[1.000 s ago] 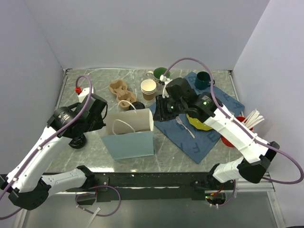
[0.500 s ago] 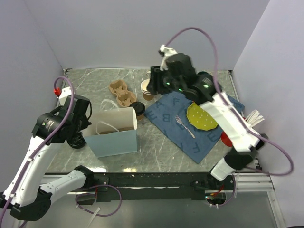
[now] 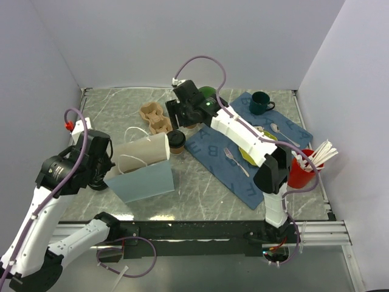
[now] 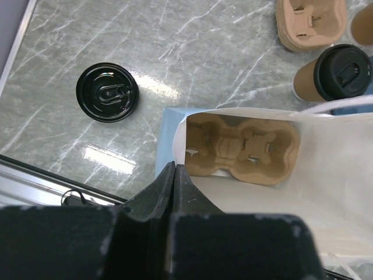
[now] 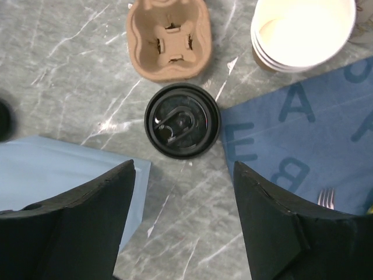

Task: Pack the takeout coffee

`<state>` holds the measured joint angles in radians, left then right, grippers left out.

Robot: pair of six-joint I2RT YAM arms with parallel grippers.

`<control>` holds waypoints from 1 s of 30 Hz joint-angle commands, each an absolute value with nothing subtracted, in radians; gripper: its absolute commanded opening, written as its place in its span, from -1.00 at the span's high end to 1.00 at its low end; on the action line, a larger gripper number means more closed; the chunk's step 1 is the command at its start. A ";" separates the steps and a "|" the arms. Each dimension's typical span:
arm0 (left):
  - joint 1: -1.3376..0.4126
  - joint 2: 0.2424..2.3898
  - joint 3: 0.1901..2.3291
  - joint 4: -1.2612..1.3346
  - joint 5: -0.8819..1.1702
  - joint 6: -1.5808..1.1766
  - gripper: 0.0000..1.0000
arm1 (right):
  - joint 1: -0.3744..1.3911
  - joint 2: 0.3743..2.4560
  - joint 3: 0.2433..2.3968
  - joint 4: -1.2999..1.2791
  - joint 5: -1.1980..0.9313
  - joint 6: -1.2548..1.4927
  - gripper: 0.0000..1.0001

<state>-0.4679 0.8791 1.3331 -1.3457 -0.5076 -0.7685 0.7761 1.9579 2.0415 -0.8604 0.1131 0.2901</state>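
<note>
— Marble table [image 3: 121, 109] is up on my screen. How far along are you?

— Partway, I'd say. My left gripper [image 4: 175, 172] is pinched shut on the rim of the bag [image 3: 143, 182], which is tilted with its mouth open. A carrier [image 4: 242, 146] lies inside, just ahead of those fingertips. Getting the coffee in is what's left.

— Where is it?

— The coffee [image 5: 182, 121] stands lidded on the table, outside the bag. It's below my right gripper [image 5: 182, 166], just ahead of the gap between its fingers, and nothing touches it.

— And that arm's pose?

— It's stretched far out over the table with the wrist tilted down at a slant. The jaws are spread wide and hold nothing. I reckon I must descend, close on the cup, then seat it in a carrier pocket.

— Anything nearby?

— A spare carrier [image 5: 169, 38] sits just beyond the cup. A loose lid [image 4: 107, 92] lies ahead and left of my left gripper.
</note>
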 commanded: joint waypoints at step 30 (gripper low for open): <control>-0.459 0.893 1.388 -1.373 -0.482 -0.692 0.03 | 0.801 2.169 2.036 -0.709 -0.020 0.026 -0.71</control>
